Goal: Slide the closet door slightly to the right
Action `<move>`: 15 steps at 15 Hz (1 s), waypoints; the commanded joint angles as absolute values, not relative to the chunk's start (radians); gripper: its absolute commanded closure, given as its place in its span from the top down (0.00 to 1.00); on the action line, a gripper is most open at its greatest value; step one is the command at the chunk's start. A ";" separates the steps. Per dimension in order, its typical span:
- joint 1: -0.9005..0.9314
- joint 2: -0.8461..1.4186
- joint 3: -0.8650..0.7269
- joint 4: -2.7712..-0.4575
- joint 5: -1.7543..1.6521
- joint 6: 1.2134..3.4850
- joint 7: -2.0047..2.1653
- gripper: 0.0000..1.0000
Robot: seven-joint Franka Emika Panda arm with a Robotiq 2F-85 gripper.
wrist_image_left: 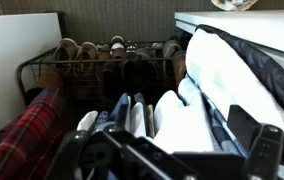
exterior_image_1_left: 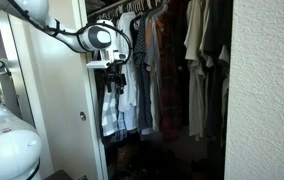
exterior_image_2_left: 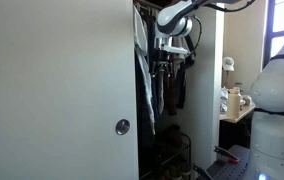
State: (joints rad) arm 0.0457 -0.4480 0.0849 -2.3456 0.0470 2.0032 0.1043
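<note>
Gripper (exterior_image_1_left: 115,80) hangs high in the closet opening, pointing down, just beside the free edge of the door (exterior_image_1_left: 90,125) and in front of the hanging clothes (exterior_image_1_left: 167,70). In the wrist view its fingers (wrist_image_left: 266,150) stand apart at the sides of the frame, with only clothes and a row of shoes (wrist_image_left: 107,50) showing below between them, so I judge it wide open and holding nothing. The door is the plain white panel at the side of the opening, standing upright. Its round silver pull (exterior_image_2_left: 122,127) sits low near the edge, well below the gripper. Whether a finger touches the door's edge cannot be told from these views. The step in hand looks like the approach: the arm (exterior_image_1_left: 67,35) sets the gripper at the edge, no push is evident, and the door is not yet slid. The next move calls for laying a finger or the gripper's side flat against the door's edge, clear of the clothes. It should then press sideways to the right along the track, and only a short way, since the task asks for a slight shift. Pushing so far above the pull may rack the panel, and a sleeve could catch in the open jaws.
</note>
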 commanded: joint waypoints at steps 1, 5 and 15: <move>0.048 -0.448 0.083 -2.343 0.046 2.000 0.105 1.00; 0.050 -0.456 0.089 -2.346 0.042 1.995 0.112 1.00; 0.138 -0.659 0.210 -2.403 0.057 1.848 0.210 1.00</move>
State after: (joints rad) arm 0.1138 -0.5692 0.1824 -2.3654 0.0457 1.8982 0.1631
